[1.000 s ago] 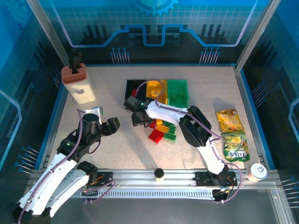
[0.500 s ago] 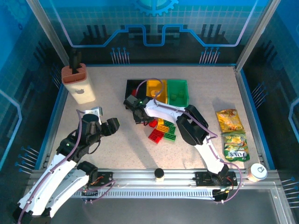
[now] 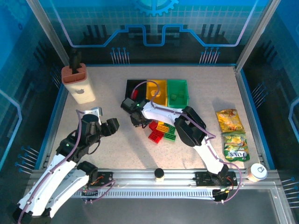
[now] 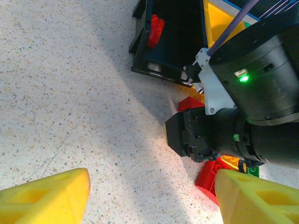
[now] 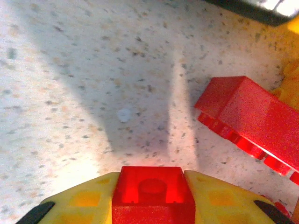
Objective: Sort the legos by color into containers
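My right gripper [image 5: 152,181] is shut on a small red lego [image 5: 153,198], held just above the table. In the top view it [image 3: 134,116] hangs just in front of the black container [image 3: 132,86]. The yellow container [image 3: 157,88] and green container [image 3: 177,91] stand to the right of the black one. A red lego [image 4: 156,31] lies in the black container [image 4: 174,44]. Several red, yellow and green legos [image 3: 162,130] lie in a pile right of my right gripper. My left gripper [image 3: 110,126] is open over bare table, its yellow fingers [image 4: 47,196] wide apart.
A tall beige holder [image 3: 78,84] stands at the back left. Two snack packets [image 3: 232,133] lie at the right, with a white cup [image 3: 258,172] near the front right corner. A small capped jar [image 3: 160,174] sits on the front rail. Another red lego [image 5: 250,119] lies beside my right gripper.
My right gripper has shut on the red lego and shifted slightly left, towards the black container. My left arm has stayed still.
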Controlling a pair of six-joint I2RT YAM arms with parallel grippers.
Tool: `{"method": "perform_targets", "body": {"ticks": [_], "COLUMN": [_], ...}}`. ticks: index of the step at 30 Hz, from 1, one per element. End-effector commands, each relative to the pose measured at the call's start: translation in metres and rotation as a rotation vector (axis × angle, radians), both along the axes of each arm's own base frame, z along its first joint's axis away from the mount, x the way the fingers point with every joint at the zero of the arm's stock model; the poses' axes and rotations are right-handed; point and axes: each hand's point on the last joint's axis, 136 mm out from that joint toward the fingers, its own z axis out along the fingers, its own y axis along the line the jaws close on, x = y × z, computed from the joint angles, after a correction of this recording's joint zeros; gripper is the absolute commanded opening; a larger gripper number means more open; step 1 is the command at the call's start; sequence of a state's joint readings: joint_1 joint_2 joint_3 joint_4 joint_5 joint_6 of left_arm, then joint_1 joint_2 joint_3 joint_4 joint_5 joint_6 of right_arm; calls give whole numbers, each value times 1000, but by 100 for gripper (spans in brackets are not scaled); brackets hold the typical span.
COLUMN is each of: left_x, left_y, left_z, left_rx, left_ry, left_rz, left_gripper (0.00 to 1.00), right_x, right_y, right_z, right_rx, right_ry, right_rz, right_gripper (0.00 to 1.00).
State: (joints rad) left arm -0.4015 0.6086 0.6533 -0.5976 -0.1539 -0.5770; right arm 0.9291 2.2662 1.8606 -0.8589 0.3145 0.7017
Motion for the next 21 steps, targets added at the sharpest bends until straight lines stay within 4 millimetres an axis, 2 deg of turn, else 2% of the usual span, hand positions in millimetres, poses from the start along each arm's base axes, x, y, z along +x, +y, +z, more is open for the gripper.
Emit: {"method": "perform_targets", "body": {"ticks": [1,5,8,11,16,21], "left_x": [-1,-7,-12,-18,-27,-34], "left_y": [2,2,2,1,-2,-3], "left_z": [12,8,3,-3,-16,-22], "left_rx": [3,4,6,-9,-30,-34], "left_ry": [-27,2,26,41,82,104], "left_rz": [5,-6,-11,-19,-28,-36], "left_gripper": [72,72,71,71,71,70], "right_x": [15,30,47,66,99,120], "right_y": [16,41,44,44,40,35], "right_z": [70,103,119,128,125,117], "right_rx": [85,212,220,233,251,270], "right_ry": [-113,-122,-152,-163,-170,-180], "right_rz": [70,175,207,219,204,183], "right_gripper": [28,29,30,30,29,29]}}
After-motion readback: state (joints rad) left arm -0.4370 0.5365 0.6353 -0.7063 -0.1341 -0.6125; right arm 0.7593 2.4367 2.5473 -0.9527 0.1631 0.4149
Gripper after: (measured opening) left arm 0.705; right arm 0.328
